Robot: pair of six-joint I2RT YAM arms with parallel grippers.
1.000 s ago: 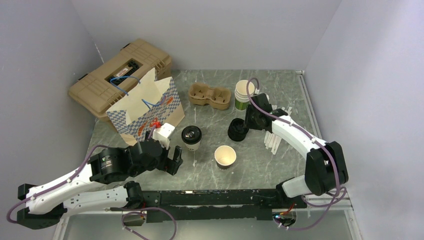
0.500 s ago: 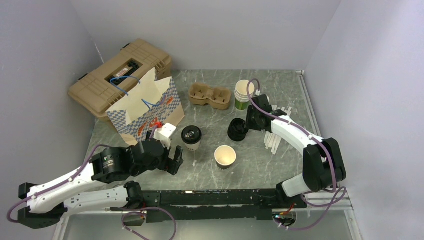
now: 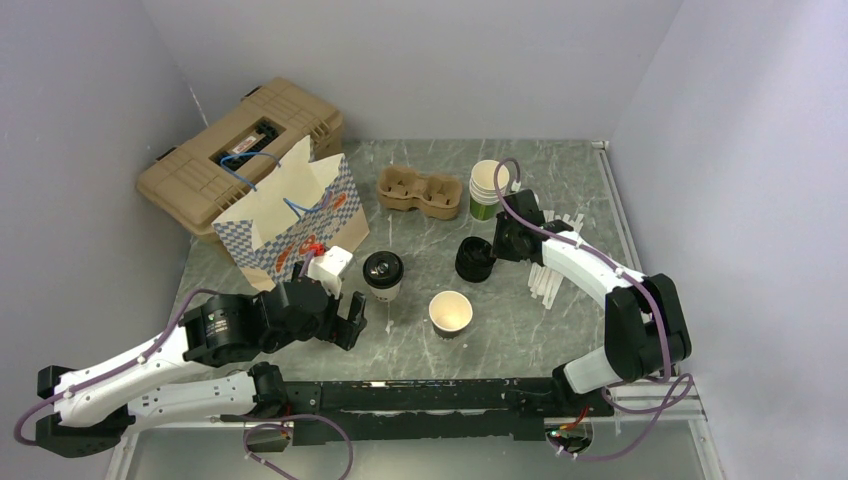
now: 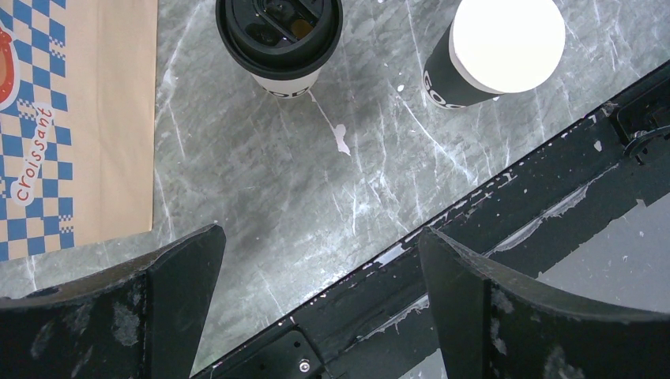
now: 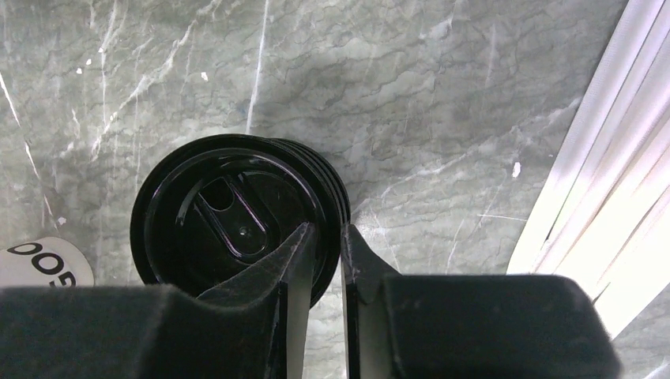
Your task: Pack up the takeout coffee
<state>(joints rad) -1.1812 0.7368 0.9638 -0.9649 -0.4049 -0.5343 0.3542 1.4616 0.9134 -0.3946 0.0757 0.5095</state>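
The takeout coffee (image 3: 383,275), a pale cup with a black lid, stands upright mid-table; in the left wrist view the takeout coffee (image 4: 279,35) sits at the top edge. My left gripper (image 3: 349,320) hovers just near-left of it, wide open (image 4: 320,237) and holding nothing. My right gripper (image 3: 497,246) is down at a stack of black lids (image 3: 476,260). In the right wrist view it (image 5: 325,229) is pinched on the rim of the top lid (image 5: 237,221), one finger inside the lid and one outside.
A lidless cup (image 3: 450,313) stands right of the coffee. A checked paper bag (image 3: 290,215) is open at the left, a tan toolbox (image 3: 240,140) behind it. A cardboard cup carrier (image 3: 418,192), stacked cream cups (image 3: 486,188) and white straws (image 3: 553,278) lie at the back right.
The right gripper's jaws have narrowed onto the lid rim at the stack, the arm shifting only slightly. The left arm and the cups have not moved.
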